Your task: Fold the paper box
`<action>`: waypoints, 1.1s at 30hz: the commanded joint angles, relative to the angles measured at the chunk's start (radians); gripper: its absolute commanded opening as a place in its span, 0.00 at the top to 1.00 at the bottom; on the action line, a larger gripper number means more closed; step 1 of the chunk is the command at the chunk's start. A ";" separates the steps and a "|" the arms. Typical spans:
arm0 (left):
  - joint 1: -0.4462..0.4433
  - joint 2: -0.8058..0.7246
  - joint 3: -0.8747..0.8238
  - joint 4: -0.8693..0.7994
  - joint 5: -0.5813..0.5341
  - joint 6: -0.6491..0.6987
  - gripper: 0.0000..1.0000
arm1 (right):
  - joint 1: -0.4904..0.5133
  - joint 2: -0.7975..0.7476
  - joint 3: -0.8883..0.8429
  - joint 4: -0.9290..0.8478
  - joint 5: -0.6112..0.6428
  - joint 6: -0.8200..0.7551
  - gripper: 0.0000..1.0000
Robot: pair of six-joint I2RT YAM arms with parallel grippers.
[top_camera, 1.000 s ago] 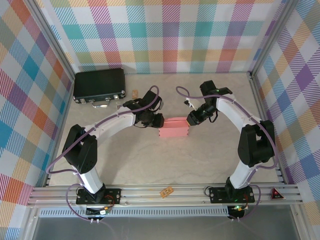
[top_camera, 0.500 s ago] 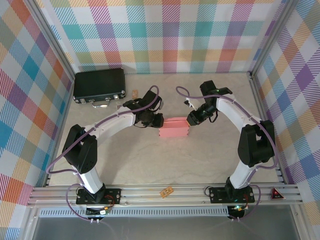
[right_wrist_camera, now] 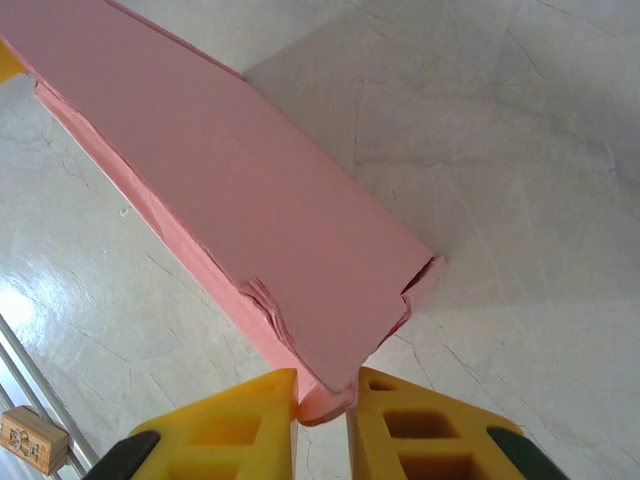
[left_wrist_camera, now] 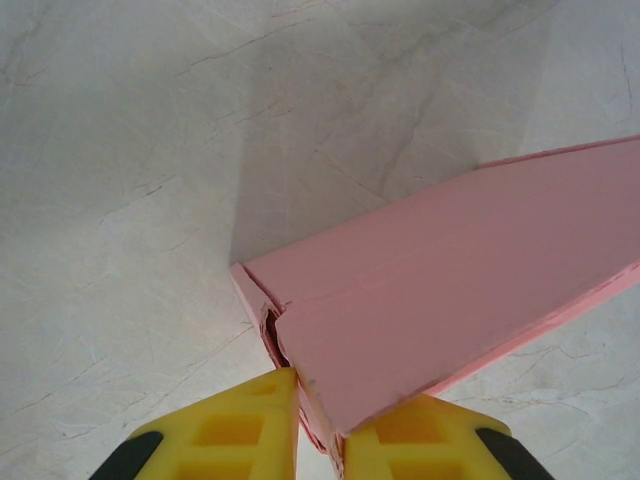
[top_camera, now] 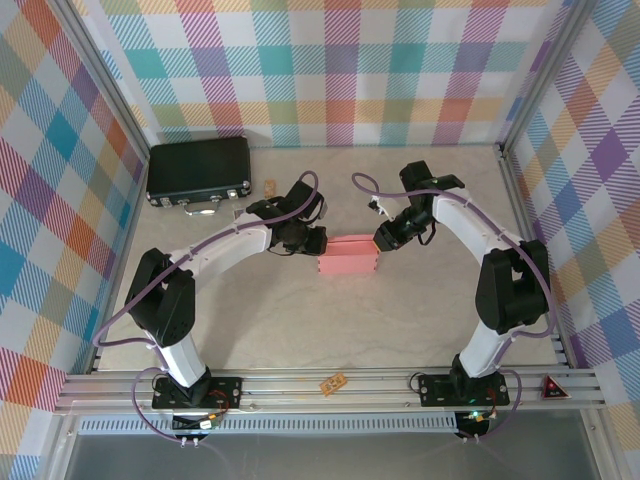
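Observation:
The paper box [top_camera: 348,256] is a salmon-pink rectangular box held by its upper corners over the middle of the table, between the two arms. My left gripper [top_camera: 318,243] is shut on the box's left end; in the left wrist view the yellow fingertips [left_wrist_camera: 250,420] pinch a corner of the paper box [left_wrist_camera: 450,300]. My right gripper [top_camera: 378,240] is shut on its right end; in the right wrist view a rumpled corner of the paper box [right_wrist_camera: 250,220] sits squeezed between the yellow fingers [right_wrist_camera: 400,420]. Small end flaps stick out at both ends.
A black hard case [top_camera: 199,171] with metal latches lies at the back left. A small tan block [top_camera: 269,186] sits beside it, and another tan piece [top_camera: 334,382] rests on the front rail. Checked walls enclose the table on three sides.

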 commanded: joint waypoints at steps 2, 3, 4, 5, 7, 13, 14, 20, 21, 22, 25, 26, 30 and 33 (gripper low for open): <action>-0.002 0.007 0.029 -0.030 -0.002 0.013 0.84 | 0.010 0.015 -0.003 -0.015 -0.030 -0.005 0.82; -0.004 0.009 0.029 -0.032 -0.004 0.015 0.84 | 0.011 0.014 -0.006 -0.014 -0.031 -0.006 0.82; -0.005 0.009 0.030 -0.036 -0.007 0.018 0.84 | 0.011 0.014 -0.009 -0.014 -0.031 -0.006 0.82; -0.007 0.011 0.032 -0.040 -0.013 0.020 0.84 | 0.010 0.014 -0.011 -0.014 -0.033 -0.006 0.82; -0.011 0.013 0.036 -0.049 -0.024 0.026 0.84 | 0.011 0.015 -0.016 -0.015 -0.033 -0.005 0.82; -0.026 0.026 0.050 -0.068 -0.041 0.047 0.84 | 0.012 0.015 -0.032 -0.013 -0.036 -0.004 0.83; -0.028 0.029 0.051 -0.072 -0.044 0.049 0.84 | 0.010 0.015 -0.034 -0.014 -0.038 -0.003 0.83; -0.040 0.033 0.047 -0.073 -0.051 0.055 0.83 | 0.013 0.019 -0.045 -0.012 -0.042 0.000 0.83; -0.041 0.034 0.048 -0.074 -0.053 0.055 0.83 | 0.012 0.018 -0.046 -0.012 -0.042 0.000 0.83; -0.041 0.033 0.047 -0.077 -0.056 0.055 0.83 | 0.011 0.018 -0.046 -0.013 -0.042 0.000 0.83; -0.041 0.030 0.048 -0.077 -0.059 0.057 0.80 | 0.014 0.018 -0.045 -0.014 -0.041 -0.001 0.83; -0.042 0.026 0.048 -0.076 -0.058 0.056 0.79 | 0.014 0.018 -0.044 -0.014 -0.041 -0.001 0.83; -0.042 0.000 0.050 -0.063 -0.049 0.060 0.75 | 0.014 0.020 -0.042 -0.014 -0.038 0.000 0.83; -0.042 -0.027 0.048 -0.050 -0.047 0.061 0.70 | 0.013 0.019 -0.042 -0.013 -0.039 0.002 0.83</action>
